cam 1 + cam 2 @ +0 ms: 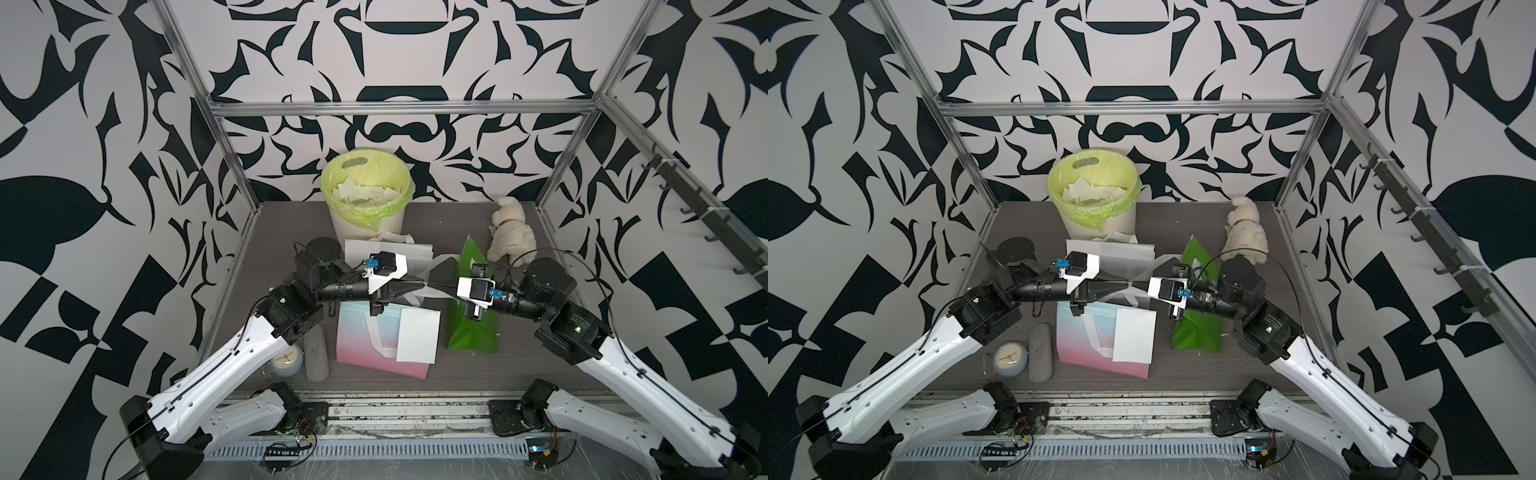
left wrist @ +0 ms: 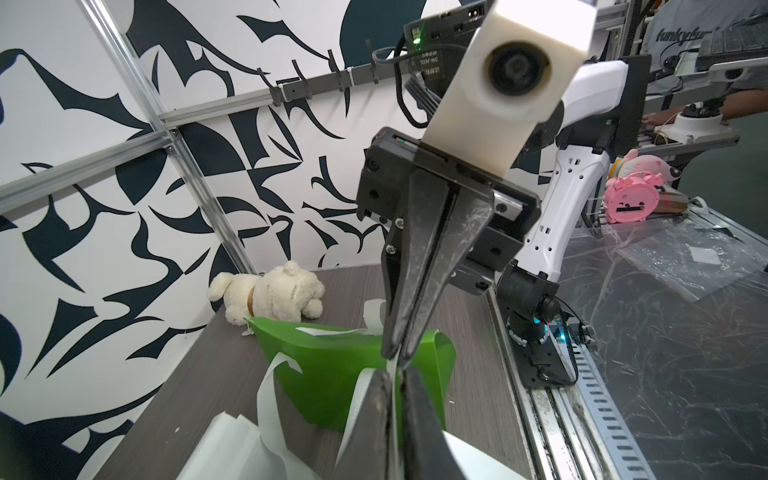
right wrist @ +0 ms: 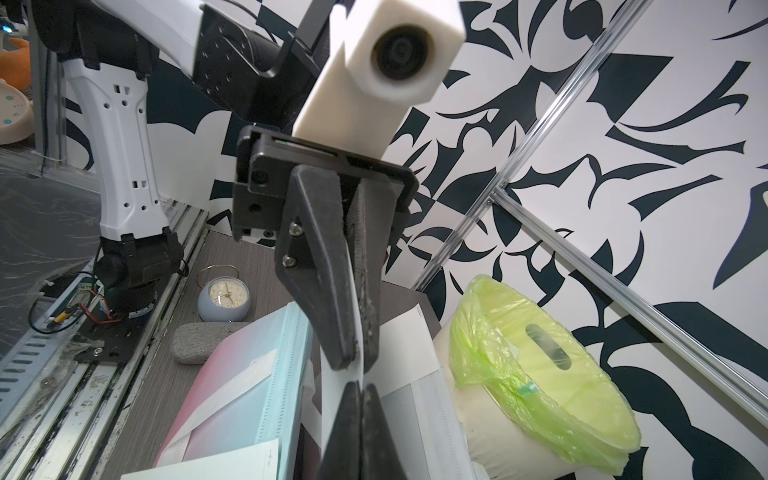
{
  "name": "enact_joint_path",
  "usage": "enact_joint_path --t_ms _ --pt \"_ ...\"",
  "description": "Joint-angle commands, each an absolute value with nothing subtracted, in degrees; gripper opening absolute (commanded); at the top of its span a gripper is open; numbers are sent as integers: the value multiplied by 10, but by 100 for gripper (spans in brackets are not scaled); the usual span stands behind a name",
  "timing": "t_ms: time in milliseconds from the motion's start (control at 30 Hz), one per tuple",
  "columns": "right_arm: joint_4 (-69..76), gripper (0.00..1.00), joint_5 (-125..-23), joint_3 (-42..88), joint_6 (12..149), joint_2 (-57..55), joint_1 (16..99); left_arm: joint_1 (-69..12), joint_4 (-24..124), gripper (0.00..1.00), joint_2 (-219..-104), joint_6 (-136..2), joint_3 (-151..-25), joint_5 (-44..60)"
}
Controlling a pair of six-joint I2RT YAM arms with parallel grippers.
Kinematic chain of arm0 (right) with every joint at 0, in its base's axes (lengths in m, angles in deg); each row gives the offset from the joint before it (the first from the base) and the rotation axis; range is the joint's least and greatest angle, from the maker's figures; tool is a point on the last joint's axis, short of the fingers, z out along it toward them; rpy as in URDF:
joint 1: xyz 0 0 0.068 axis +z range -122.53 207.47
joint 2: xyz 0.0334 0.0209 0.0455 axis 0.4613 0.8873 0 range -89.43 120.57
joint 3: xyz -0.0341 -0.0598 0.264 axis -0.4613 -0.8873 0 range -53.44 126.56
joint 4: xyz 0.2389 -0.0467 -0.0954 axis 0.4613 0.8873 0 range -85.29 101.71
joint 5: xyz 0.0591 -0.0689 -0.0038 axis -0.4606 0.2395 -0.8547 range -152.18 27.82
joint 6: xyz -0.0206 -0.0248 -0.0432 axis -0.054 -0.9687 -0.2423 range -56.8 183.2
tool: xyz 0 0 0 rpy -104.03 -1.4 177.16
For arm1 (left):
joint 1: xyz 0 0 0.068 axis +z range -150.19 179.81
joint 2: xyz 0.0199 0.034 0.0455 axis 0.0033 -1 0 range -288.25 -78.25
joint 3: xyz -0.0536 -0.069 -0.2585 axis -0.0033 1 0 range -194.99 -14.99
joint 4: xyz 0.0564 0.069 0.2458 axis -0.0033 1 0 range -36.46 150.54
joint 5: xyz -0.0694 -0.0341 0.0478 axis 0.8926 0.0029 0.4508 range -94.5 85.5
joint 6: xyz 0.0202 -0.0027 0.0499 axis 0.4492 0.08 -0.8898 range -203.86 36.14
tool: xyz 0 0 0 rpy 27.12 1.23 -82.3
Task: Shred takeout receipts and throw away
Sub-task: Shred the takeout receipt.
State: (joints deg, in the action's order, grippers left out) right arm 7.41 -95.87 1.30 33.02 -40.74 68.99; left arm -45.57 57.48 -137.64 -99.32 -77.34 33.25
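Above the middle of the table [image 1: 519, 365], the left claw [image 1: 419, 286] and the right claw [image 1: 446, 286] meet tip to tip. Each is pressed together on the same narrow white receipt strip [image 3: 334, 390], and both wrist views show the paper running edge-on between the two pairs of fingers. Held that close, the two pinches leave almost no free paper between them, which suits a tear. I judge that pulling or twisting the claws apart would rip the strip across that short span instead of merely bending it. The strip appears to hang clear of the table, over the pink-to-blue gift bag [image 1: 353, 332]. A whole receipt sheet [image 1: 417, 336] lies flat on that bag, below the claws and toward the front, touched by neither. Well behind them stands the bin [image 1: 386, 210] with its yellow-green liner and white scraps [image 1: 365, 193] already inside, so torn pieces have only a short carry back. By my reading, the shredding is partway done, with one full sheet left.
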Motion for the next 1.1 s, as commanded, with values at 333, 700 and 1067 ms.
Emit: enact_joint_path --t_ms 333,700,1067 --pt "42 0 -948 6 333 -420 693 -457 561 16 -1390 -973 -784 333" --pt "40 0 -906 -10 286 -427 696 -457 498 0 -1392 -861 -797 321" --pt "35 0 -884 -39 208 -456 708 -457 439 0 -1417 -712 -808 239"
